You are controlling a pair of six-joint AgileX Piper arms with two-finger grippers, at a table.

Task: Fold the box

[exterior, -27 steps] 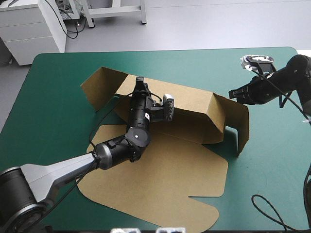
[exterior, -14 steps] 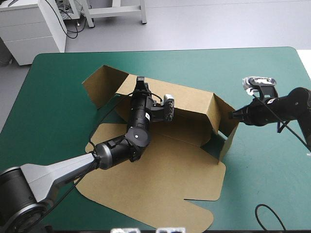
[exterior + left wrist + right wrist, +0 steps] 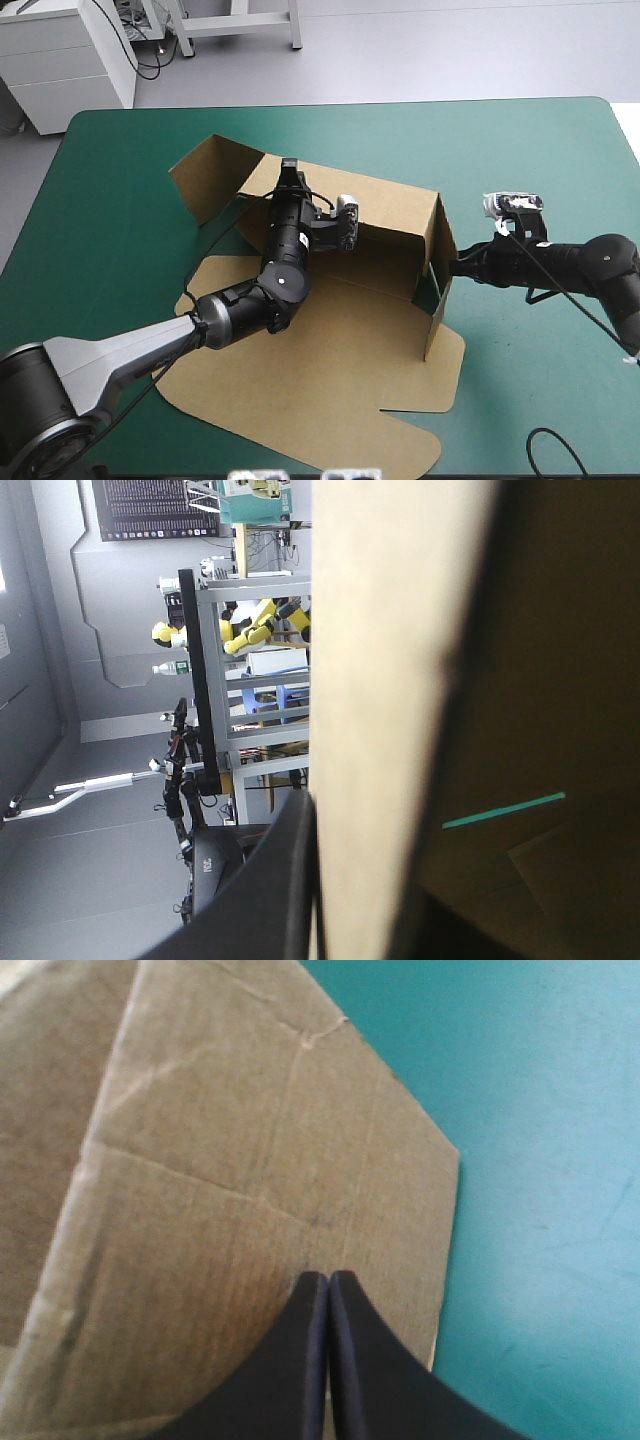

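Box [image 3: 385, 262]: one, single brown sheet. Raised panels: three. Far wall [image 3: 395, 205]: one. End flaps: two, left flap [image 3: 205, 180] and right flap [image 3: 440, 260]. Flat lid [image 3: 330, 385]: one. Grippers: two, left gripper [image 3: 289, 170] and right gripper [image 3: 455, 268]. Black fingers [image 3: 300, 1360]: two per gripper. Surface [image 3: 110, 210]: one, teal-green cover.

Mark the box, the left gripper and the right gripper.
box [image 3: 330, 370]: high view, flat front panel.
left gripper [image 3: 289, 167]: high view, fingertips at the rear wall.
right gripper [image 3: 329, 1280]: right wrist view, meeting fingertips.
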